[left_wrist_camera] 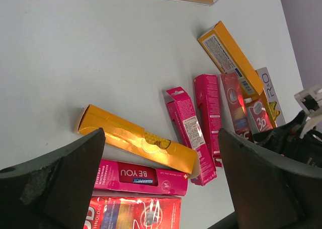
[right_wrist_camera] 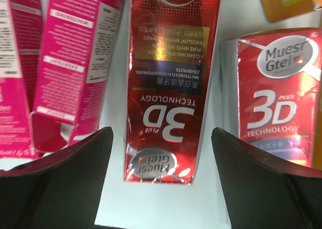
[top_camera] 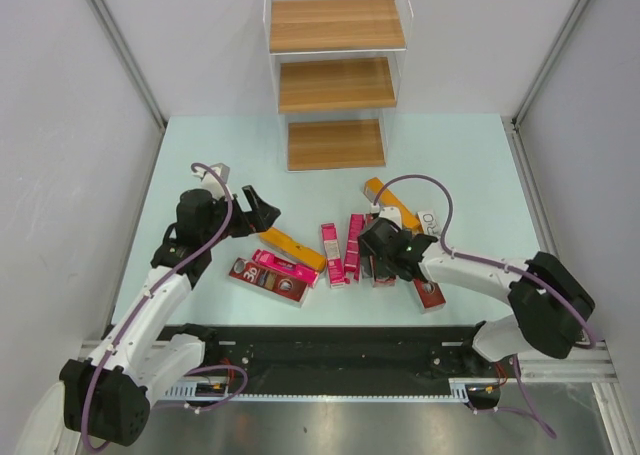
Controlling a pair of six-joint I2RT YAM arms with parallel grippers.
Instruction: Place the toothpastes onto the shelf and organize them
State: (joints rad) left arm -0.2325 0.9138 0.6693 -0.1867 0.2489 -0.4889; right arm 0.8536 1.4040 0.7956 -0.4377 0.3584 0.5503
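Near edge of the tabletop: black base plate carries both arms, with a purple cable along each.

Left gripper: jaws spread wide, nothing between them. It hovers over the left end of the carton pile.
Right gripper: jaws also wide apart, one finger on each side of the near end of a dark red carton. Contact cannot be made out; nothing is gripped.

Cartons, all lying flat around the middle of the tabletop: 9.
- Dark red "3D": 3. The first dark red carton is nearest the left arm. The second dark red carton lies between the right gripper's fingers. The third dark red carton is just right of it, its near end showing from under the right arm.
- Pink: 3. The first pink carton lies against the far side of the first dark red carton. The second pink carton and third pink carton lie close together, lengthwise near to far, left of the second dark red carton.
- Orange-yellow: 2. The near orange-yellow carton is just beyond the first pink carton. The far orange-yellow carton is the farthest of the pile.
- Silver-white, marked "R.O": 1. The silver-white carton is just right of the far orange-yellow carton.

Shelf: at the middle of the far edge, three wooden boards stepping up away from the arms, clear walls.

Surface: pale mint, matte. Enclosure: white wall panels on the left, right and far sides, with grey metal posts at the far corners.
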